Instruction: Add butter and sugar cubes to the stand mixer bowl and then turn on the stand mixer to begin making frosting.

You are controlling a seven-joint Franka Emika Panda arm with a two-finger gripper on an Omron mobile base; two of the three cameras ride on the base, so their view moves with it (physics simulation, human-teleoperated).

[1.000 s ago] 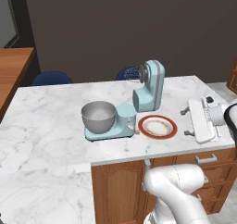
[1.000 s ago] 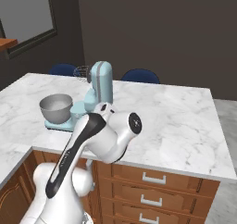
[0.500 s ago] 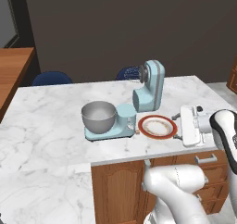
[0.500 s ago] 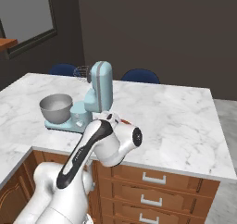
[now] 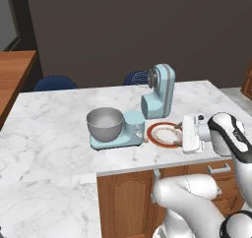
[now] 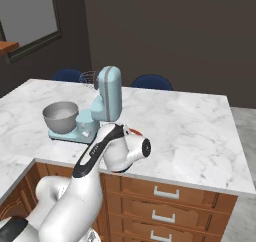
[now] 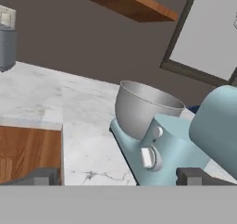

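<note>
The light blue stand mixer [image 5: 158, 90] stands on the marble counter with its head tilted back and the whisk raised. The grey metal stand mixer bowl [image 5: 105, 123] sits on its base. In the hand view the bowl [image 7: 142, 106] and the base's white knob [image 7: 147, 157] lie straight ahead. My gripper [image 5: 183, 134] hovers low over the right edge of a red-rimmed plate [image 5: 161, 133], pointing left at the mixer. Its fingertips [image 7: 45, 176] stand wide apart, so the gripper [image 7: 119, 177] is open and holds nothing. A tiny tan sugar cube [image 5: 146, 140] lies by the base. The butter is hidden.
Wooden drawers [image 6: 165, 192] run under the counter's front edge. Two blue chairs [image 5: 54, 82] stand behind the island. A wooden side table [image 5: 15, 67] sits at the far left. Bare marble [image 6: 190, 131] stretches to the right of the mixer.
My arm has swung left from the counter's right end to the plate beside the mixer. The jaws have stayed open; the mixer and bowl have not moved.
</note>
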